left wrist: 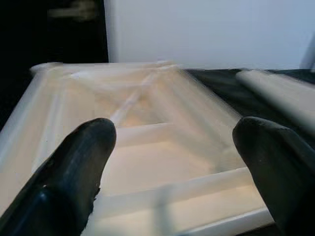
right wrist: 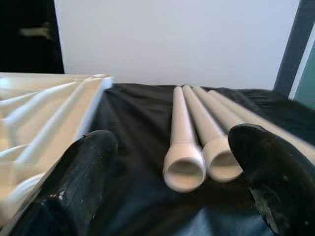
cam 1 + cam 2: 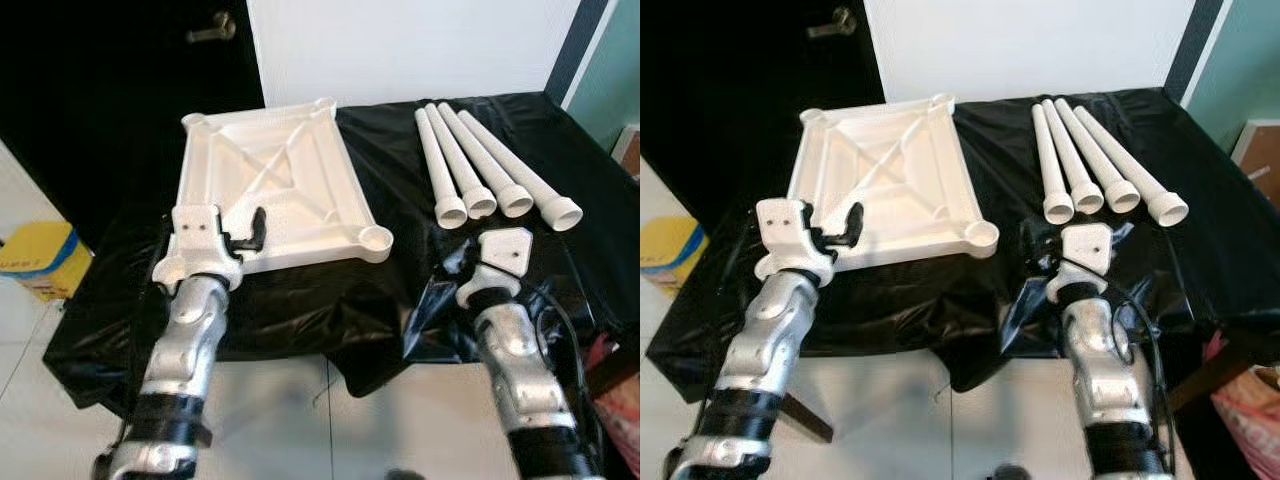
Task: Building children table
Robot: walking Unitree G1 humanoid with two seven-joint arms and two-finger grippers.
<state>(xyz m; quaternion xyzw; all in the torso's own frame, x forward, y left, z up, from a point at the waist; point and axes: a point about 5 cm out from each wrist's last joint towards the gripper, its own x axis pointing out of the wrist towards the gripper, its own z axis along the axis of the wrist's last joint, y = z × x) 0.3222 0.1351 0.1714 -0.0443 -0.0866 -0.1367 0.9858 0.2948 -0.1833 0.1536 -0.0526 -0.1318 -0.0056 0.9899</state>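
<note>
A white square tabletop (image 3: 270, 175) lies upside down, ribs up, on the left half of a table covered in black cloth (image 3: 330, 300). Several white tube legs (image 3: 480, 165) lie side by side on the right half, open sockets toward me. My left gripper (image 3: 248, 232) hovers open over the tabletop's near edge; in the left wrist view its fingers (image 1: 74, 172) frame the ribbed underside (image 1: 162, 147). My right gripper (image 2: 172, 182) is open just short of the legs (image 2: 184, 162), low over the cloth. Neither gripper holds anything.
A dark door with a metal handle (image 3: 212, 28) stands behind the table at the left, next to a white wall. A yellow box (image 3: 40, 258) sits on the tiled floor at the left. A pink bag (image 3: 620, 400) lies by the table's right front corner.
</note>
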